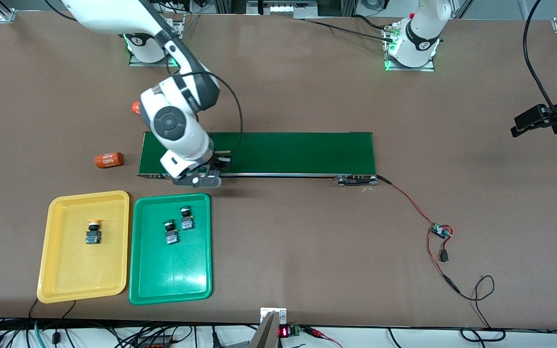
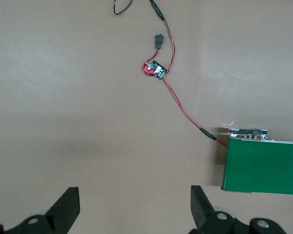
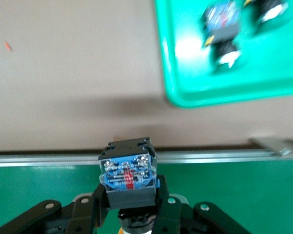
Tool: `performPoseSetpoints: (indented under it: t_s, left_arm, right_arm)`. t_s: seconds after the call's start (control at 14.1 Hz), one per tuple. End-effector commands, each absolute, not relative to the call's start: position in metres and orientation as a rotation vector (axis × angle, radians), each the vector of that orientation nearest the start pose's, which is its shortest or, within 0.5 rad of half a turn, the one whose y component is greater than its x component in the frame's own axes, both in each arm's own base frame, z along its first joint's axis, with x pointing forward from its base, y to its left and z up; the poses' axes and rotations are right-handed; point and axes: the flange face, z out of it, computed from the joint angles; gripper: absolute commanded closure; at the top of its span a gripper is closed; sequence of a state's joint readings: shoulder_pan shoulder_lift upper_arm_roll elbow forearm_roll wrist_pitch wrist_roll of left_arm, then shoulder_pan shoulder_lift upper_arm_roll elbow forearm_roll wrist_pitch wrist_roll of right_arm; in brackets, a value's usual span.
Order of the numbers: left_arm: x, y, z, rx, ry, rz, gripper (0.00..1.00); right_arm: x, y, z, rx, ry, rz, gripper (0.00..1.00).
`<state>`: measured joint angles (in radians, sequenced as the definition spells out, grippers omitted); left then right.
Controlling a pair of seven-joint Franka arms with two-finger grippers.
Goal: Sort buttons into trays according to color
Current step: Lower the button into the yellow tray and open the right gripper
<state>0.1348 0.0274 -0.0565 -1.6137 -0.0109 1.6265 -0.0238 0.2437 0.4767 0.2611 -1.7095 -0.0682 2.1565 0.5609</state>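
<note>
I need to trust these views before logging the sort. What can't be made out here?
- Held button: cap colour hidden by the right gripper in the right wrist view; the arm covers it in the front view.
- Green tray: its buttons are blurred in the right wrist view.
- Left gripper: cut off by the frame edge.

Counted: 4 buttons (image 1: 94, 232) (image 1: 170, 232) (image 1: 186, 218) (image 3: 128, 174), 2 trays (image 1: 56, 270) (image 1: 172, 285), 2 orange cylinders (image 1: 109, 160) (image 1: 136, 107), 1 conveyor belt (image 1: 298, 152), 2 grippers (image 2: 134, 207) (image 3: 132, 214).
</note>
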Motion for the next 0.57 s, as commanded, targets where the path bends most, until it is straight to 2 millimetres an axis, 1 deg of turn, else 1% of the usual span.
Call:
performPoseSetpoints:
  t_s: [0.0, 0.14, 0.28, 0.49]
  left_arm:
    - [0.562, 0.042, 0.596, -3.132, -0.146, 0.015, 0.00]
    - [0.562, 0.038, 0.597, -3.131, -0.134, 0.012, 0.00]
    - [0.562, 0.038, 0.597, -3.131, -0.134, 0.015, 0.00]
    - [0.562, 0.039, 0.596, -3.131, -0.138, 0.017, 0.00]
  right_arm:
    - [0.631, 0.242, 0.327, -3.098, 0.039, 0.040, 0.85]
    - [0.658, 0.183, 0.311, -3.119, 0.063, 0.038, 0.84]
    - [0.681, 0.134, 0.290, -3.141, 0.095, 0.048, 0.84]
    - [0.706, 0.087, 0.268, -3.153, 0.124, 0.042, 0.83]
